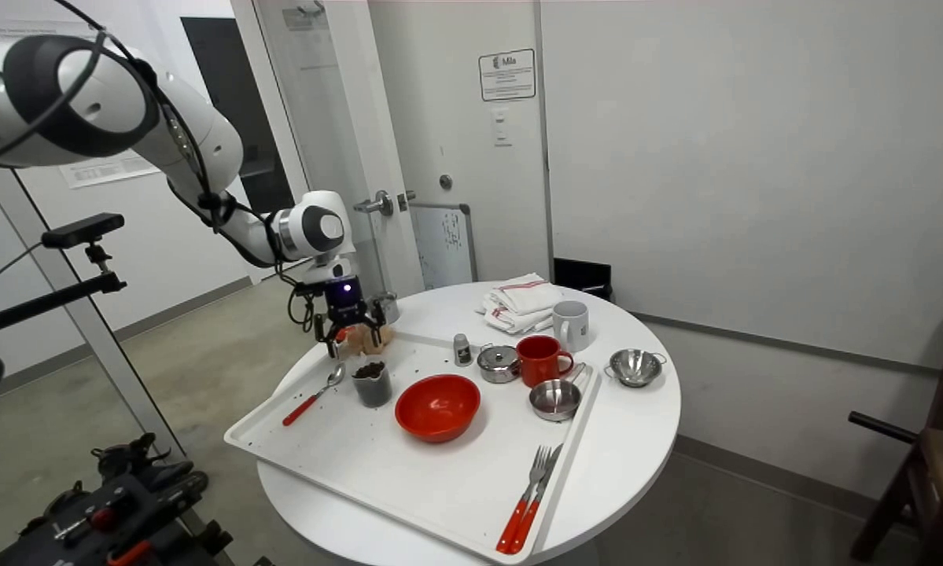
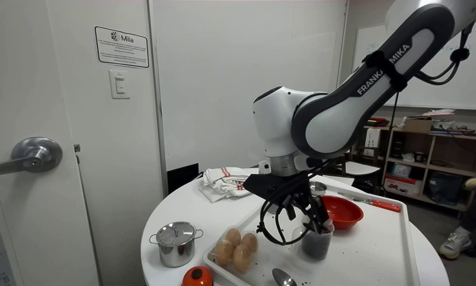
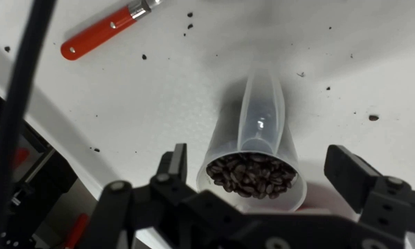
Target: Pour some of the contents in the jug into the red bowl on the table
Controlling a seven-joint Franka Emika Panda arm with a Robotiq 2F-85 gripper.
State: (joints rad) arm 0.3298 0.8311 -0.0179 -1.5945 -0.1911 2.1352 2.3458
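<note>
Round and white, the desk [image 1: 628,448] carries a tray [image 1: 408,472] specked with stray beans [image 3: 373,118]. Nearest the jaws is the jug [image 1: 373,389], upright on that tray and well filled with dark beans [image 3: 252,176]. The jaws stand apart, one on each side of its mouth in the wrist view and holding nothing; how much height is left to the rim is hard to tell. If they come down off-centre, they could catch the rim and topple the jug. Its wall looks like thin plastic: too hard a squeeze may buckle it, too light a one may let it turn mid-pour. Cables [image 2: 261,227] loop low by the wrist and might snag the jug's handle [image 3: 261,114]. Just beside lies the spoon [image 1: 307,405], and eggs [image 2: 238,251] at the tray's corner are at risk from a wide swing. On the jug's other side stands the red bowl [image 1: 438,407], where too quick a tilt could throw beans over the edge. Farther along, a shaker [image 1: 462,350], lidded pot [image 1: 499,364] and red mug [image 1: 540,362] crowd the bowl's far side; past the tray sit folded towels [image 1: 521,303].
</note>
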